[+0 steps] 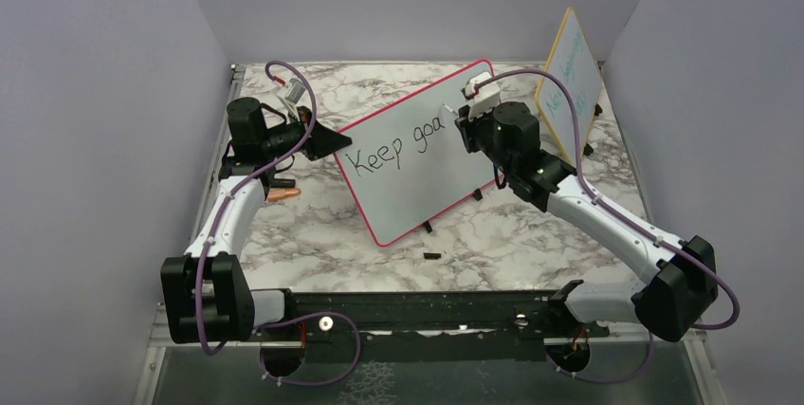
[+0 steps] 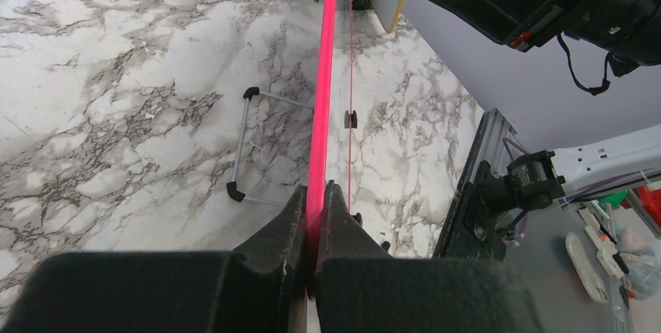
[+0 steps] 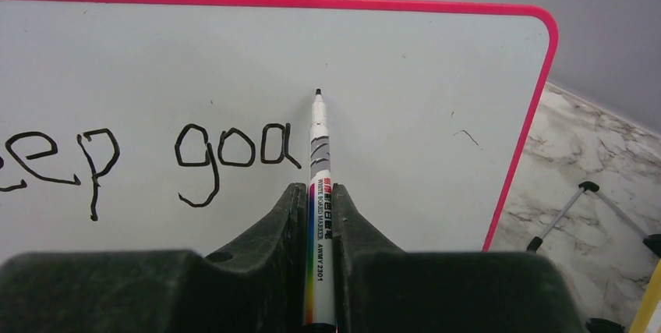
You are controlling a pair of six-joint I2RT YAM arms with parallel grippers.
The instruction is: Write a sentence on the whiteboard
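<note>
Right end effector [image 3: 319, 193] clamps marker [image 3: 318, 134], tip beside sentence [image 3: 234, 150] on whiteboard [image 3: 436, 68].

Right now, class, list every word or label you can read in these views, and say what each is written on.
"Keep goa": the sentence so far, black on the whiteboard.
"WHITE BOARD MARKER AWMY 2301": printed on the marker.
Red characters above that print: too small to read.
Teal writing on the yellow-framed board: too blurred to read.

High overview, wrist close-ups (both) share the whiteboard [image 1: 408, 192].
</note>
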